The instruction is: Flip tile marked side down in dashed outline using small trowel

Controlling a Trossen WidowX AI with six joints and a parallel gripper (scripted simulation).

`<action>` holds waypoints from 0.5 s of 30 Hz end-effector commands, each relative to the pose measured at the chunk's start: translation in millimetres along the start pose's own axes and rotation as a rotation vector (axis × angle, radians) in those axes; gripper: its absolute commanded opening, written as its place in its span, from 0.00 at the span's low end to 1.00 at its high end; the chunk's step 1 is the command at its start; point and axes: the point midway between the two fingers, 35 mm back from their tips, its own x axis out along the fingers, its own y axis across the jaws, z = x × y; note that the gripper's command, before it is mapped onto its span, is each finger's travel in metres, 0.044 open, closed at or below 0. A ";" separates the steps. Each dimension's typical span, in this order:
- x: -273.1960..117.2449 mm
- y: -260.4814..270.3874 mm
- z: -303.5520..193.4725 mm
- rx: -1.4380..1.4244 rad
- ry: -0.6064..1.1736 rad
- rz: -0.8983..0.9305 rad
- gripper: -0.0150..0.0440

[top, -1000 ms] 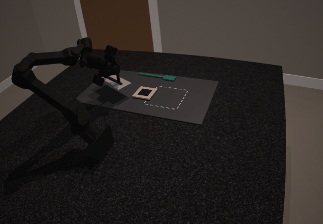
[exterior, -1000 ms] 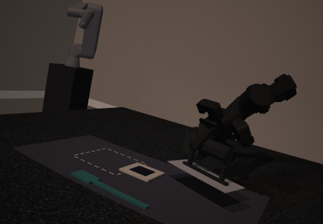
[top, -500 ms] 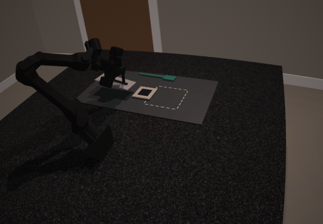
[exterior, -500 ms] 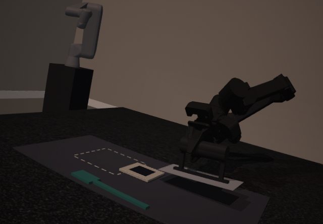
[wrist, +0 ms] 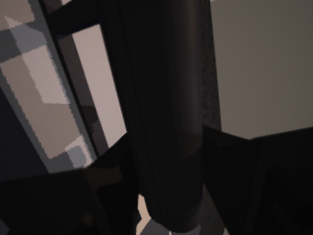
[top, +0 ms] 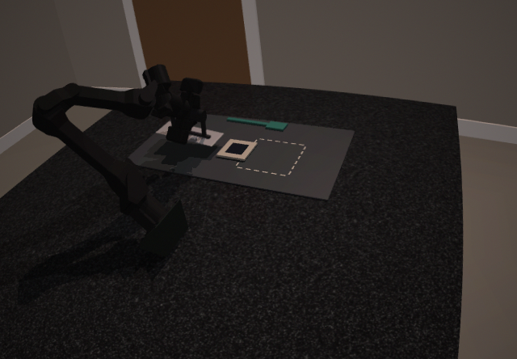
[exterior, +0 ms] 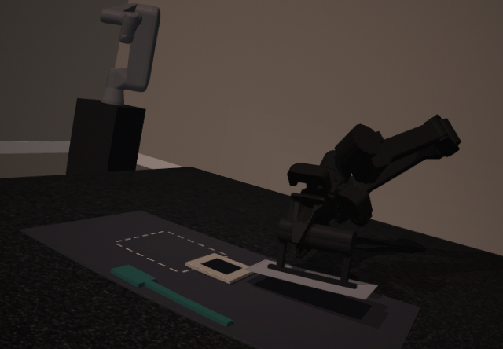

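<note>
The trowel, a thin pale plate (top: 215,138) (exterior: 367,292) with a thick black bar handle (exterior: 332,237) (wrist: 171,98) on two posts, hangs slightly tilted just above the mat (top: 325,162) (exterior: 77,235); its shadow lies beneath. My gripper (top: 179,122) (exterior: 301,233) (wrist: 159,128) is shut on the handle. The tile (top: 237,149) (exterior: 221,266), cream with a dark square facing up, lies flat at the near side of the dashed outline (top: 288,175) (exterior: 165,231), partly across its edge. The plate's front edge is close to the tile; whether they touch is unclear.
A green flat-headed tool (top: 276,125) (exterior: 132,275) lies along the mat's far edge in the top view. The speckled dark table (top: 292,263) (exterior: 49,199) surrounds the mat. Another arm (exterior: 140,49) stands on a dark pedestal in the background.
</note>
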 end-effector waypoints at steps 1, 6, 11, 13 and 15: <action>4.2 2.0 -0.4 0.003 0.003 -0.011 0.25; 10.3 7.5 0.1 0.004 0.003 -0.011 0.25; 16.2 13.1 0.9 0.004 0.002 -0.011 0.25; 18.5 15.4 1.2 0.004 0.002 -0.011 0.25; 20.8 17.7 1.5 0.004 0.001 -0.011 0.25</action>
